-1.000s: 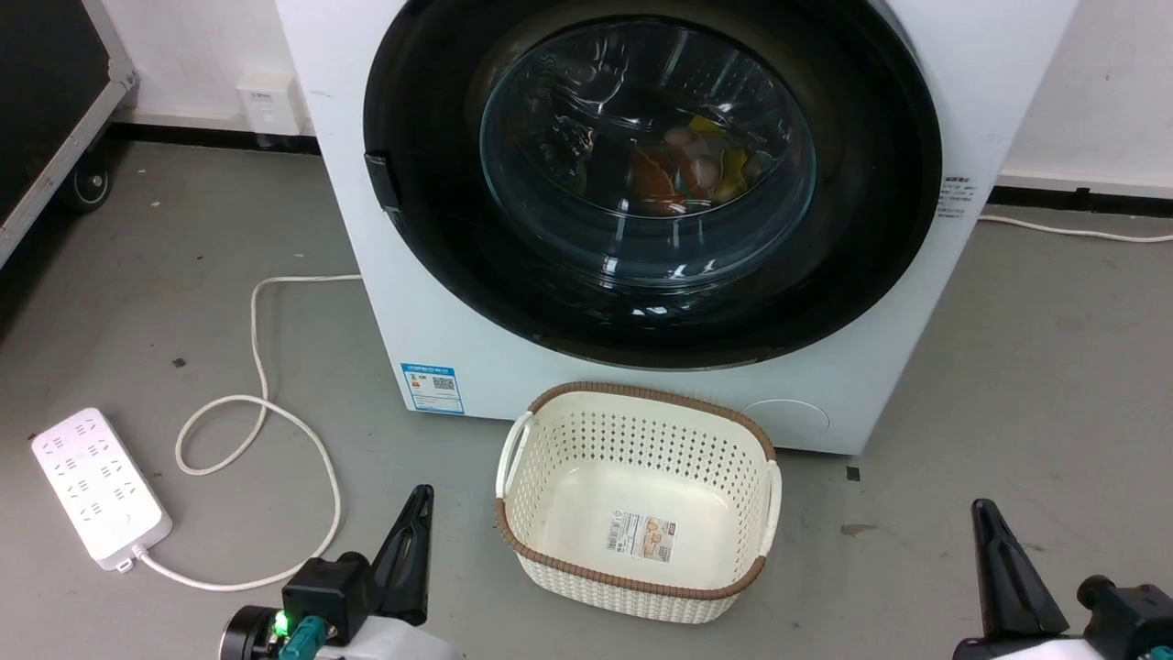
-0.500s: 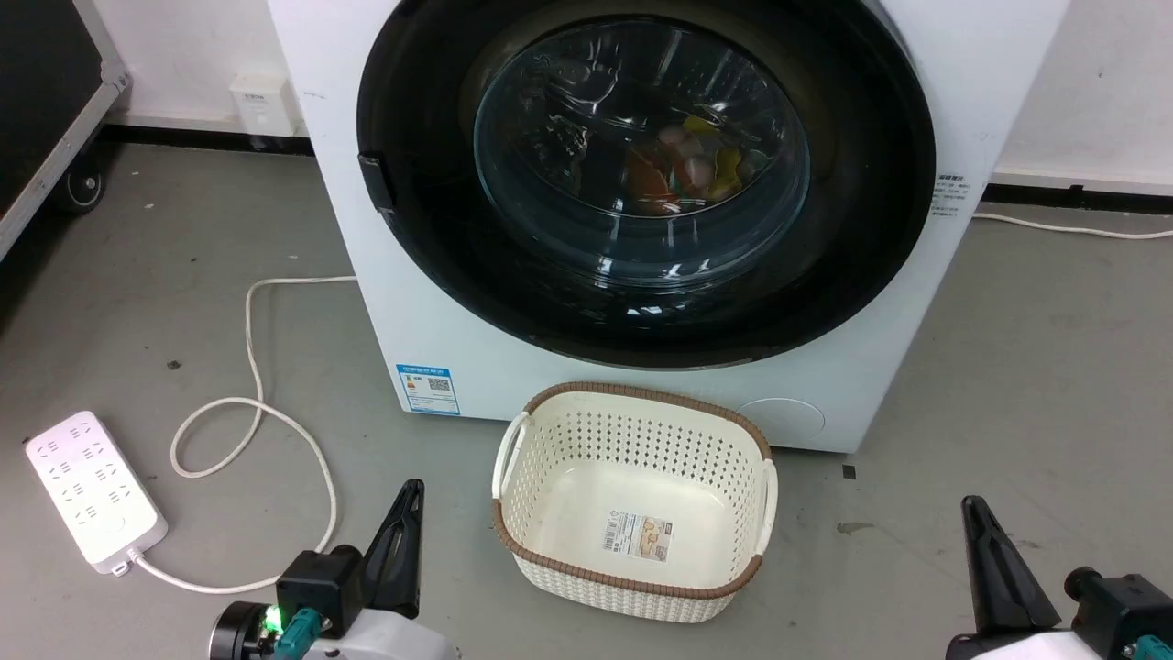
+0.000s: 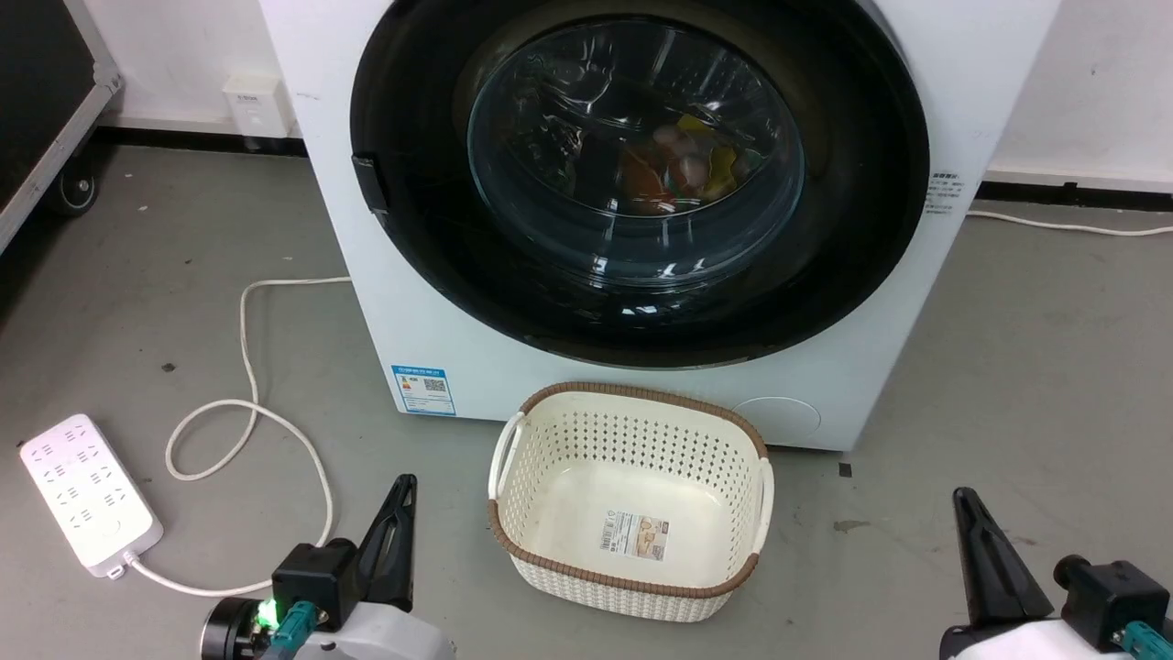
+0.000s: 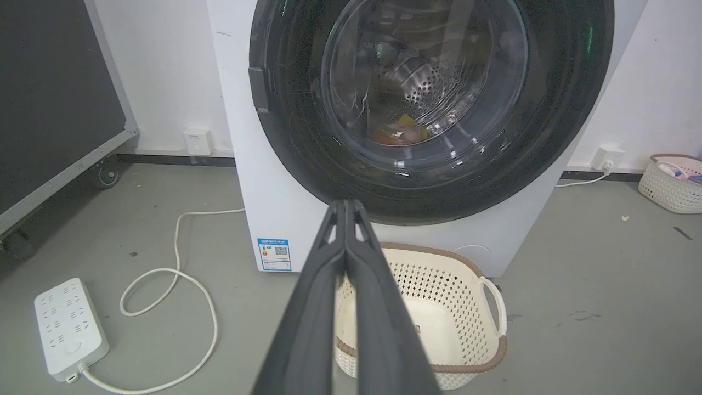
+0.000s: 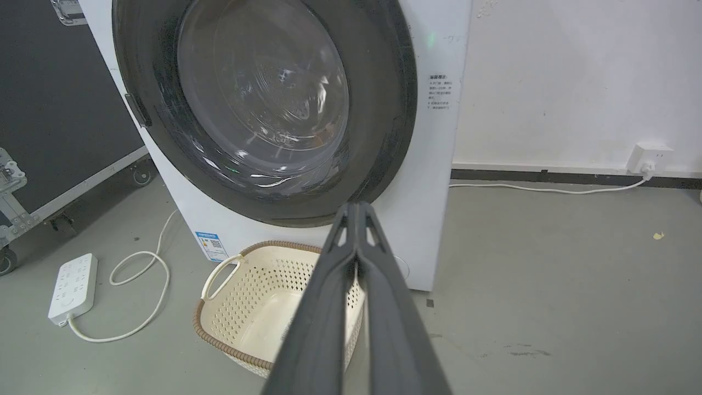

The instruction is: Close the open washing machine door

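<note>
On my left wrist camera the left gripper [image 4: 345,204] has its two dark fingers pressed together, tips pointing at the lower edge of the washing machine door [image 4: 430,99], which lies flat against the white washing machine [image 4: 247,192]. Through the glass I make out the perforated drum and some orange and yellow items low inside. A cream basket [image 4: 488,307] stands on the floor just before the machine, partly behind my fingers, and a white power strip [image 4: 68,328] with its looped cable [image 4: 181,274] lies well off to the left.
</note>
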Motion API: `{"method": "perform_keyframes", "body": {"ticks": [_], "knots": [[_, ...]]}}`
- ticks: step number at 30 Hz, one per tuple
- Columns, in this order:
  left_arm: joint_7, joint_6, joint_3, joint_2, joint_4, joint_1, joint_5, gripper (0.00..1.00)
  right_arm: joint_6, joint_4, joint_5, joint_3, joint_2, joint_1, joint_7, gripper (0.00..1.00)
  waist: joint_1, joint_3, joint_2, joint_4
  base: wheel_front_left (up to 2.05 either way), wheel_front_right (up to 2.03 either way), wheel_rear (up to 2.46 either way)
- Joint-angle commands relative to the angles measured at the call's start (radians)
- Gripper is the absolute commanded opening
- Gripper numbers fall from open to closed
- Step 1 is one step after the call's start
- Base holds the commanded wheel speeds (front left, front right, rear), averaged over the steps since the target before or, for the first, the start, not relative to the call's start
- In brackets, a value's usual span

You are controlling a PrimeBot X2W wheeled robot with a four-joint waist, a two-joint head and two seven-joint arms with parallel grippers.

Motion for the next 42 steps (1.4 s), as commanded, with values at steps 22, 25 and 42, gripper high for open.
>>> {"method": "perform_keyframes", "body": {"ticks": [22,25,42], "knots": [[0.049,0.021,0.025,0.001,-0.042,0.003,0.032,0.00,0.000,-0.022,-0.044,0.018,0.004,-0.031,0.049,0.00,0.0000,0.001,0.0000,-0.011,0.00,0.00,0.00],[0.055,0.023,0.028,0.001,-0.047,0.003,0.035,0.00,0.000,-0.024,-0.049,0.020,0.004,-0.033,0.055,0.00,0.0000,0.001,0.0000,-0.013,0.00,0.00,0.00],[0.090,0.035,0.044,0.001,-0.075,0.004,0.055,0.00,-0.001,-0.036,-0.076,0.031,0.005,-0.047,0.090,0.00,0.0000,0.002,0.0000,-0.021,0.00,0.00,0.00]]}}
